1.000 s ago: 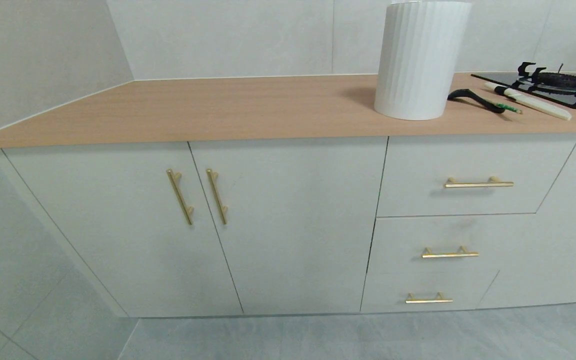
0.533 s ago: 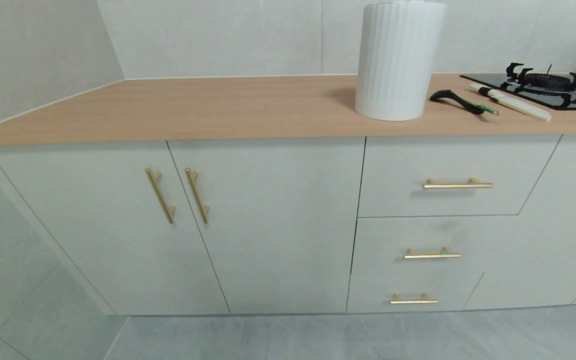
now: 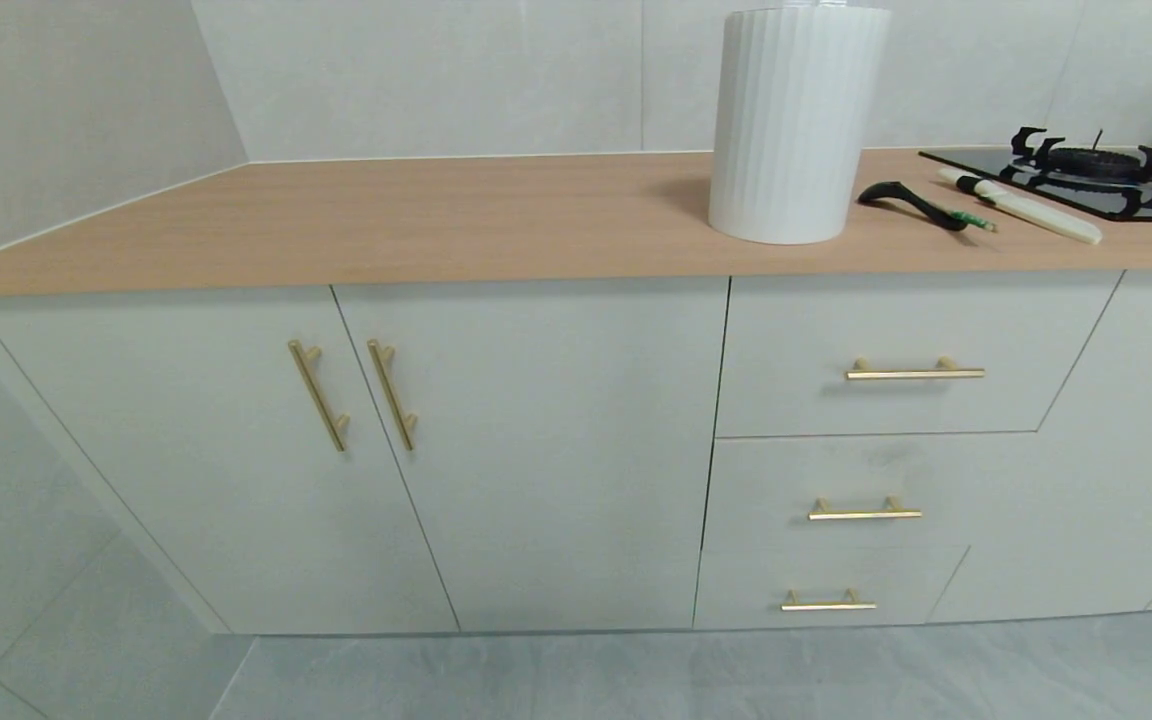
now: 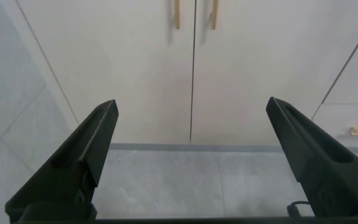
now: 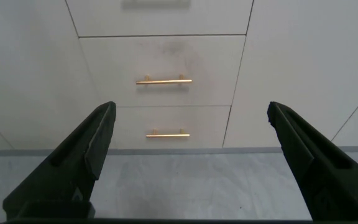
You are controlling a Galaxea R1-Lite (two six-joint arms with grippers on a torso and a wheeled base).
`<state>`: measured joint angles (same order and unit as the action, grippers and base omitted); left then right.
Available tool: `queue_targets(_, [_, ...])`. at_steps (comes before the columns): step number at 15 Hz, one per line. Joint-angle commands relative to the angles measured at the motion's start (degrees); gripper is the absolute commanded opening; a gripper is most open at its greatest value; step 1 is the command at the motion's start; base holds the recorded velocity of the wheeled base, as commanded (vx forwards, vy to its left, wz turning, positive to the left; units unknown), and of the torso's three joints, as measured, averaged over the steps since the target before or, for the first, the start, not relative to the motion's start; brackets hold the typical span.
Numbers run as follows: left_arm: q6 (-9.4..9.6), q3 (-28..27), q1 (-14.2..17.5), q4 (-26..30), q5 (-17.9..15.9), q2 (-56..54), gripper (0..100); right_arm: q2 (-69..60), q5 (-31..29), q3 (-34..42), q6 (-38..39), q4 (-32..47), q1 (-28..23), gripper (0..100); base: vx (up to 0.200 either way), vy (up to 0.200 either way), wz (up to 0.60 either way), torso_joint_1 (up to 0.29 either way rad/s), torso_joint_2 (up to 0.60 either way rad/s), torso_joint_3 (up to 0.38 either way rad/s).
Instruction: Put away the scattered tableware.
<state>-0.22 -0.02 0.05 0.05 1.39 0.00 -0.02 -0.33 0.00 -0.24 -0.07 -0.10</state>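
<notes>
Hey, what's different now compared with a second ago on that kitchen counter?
The head camera and both pincers shifted, so the whole scene slid sideways. The white container, black utensil and cream knife kept their places on the countertop. Nothing was grasped or released.

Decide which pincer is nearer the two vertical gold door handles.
Left. The left pincer points straight at the door handles; the right pincer points at the lower drawer handles, off to their right.

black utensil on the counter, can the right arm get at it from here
Probably not yet: the right pincer hangs open low before the lower drawers, while the black utensil lies up on the countertop.
</notes>
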Motion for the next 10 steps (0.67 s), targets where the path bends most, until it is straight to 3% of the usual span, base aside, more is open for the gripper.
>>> queue_targets(1, [-0.04,0.02,0.04,0.04,0.02,0.00,100,0.02,-0.02,0.00,-0.02,-0.01,0.01,100,0.200,0.000,0.00,0.007,0.01,-0.002])
queue_targets(2, [-0.04,0.02,0.04,0.04,0.02,0.00,100,0.02,-0.02,0.00,-0.02,-0.01,0.01,100,0.200,0.000,0.00,0.012,0.01,-0.002])
queue_targets(8, [-0.04,0.02,0.04,0.04,0.02,0.00,100,0.02,-0.02,0.00,-0.02,-0.01,0.01,100,0.000,0.000,0.00,0.000,0.00,0.000])
queue_targets(10, [-0.04,0.02,0.04,-0.05,0.02,0.00,100,0.11,-0.02,0.00,-0.02,-0.01,-0.08,100,0.000,-0.200,0.00,0.002,0.00,0.007])
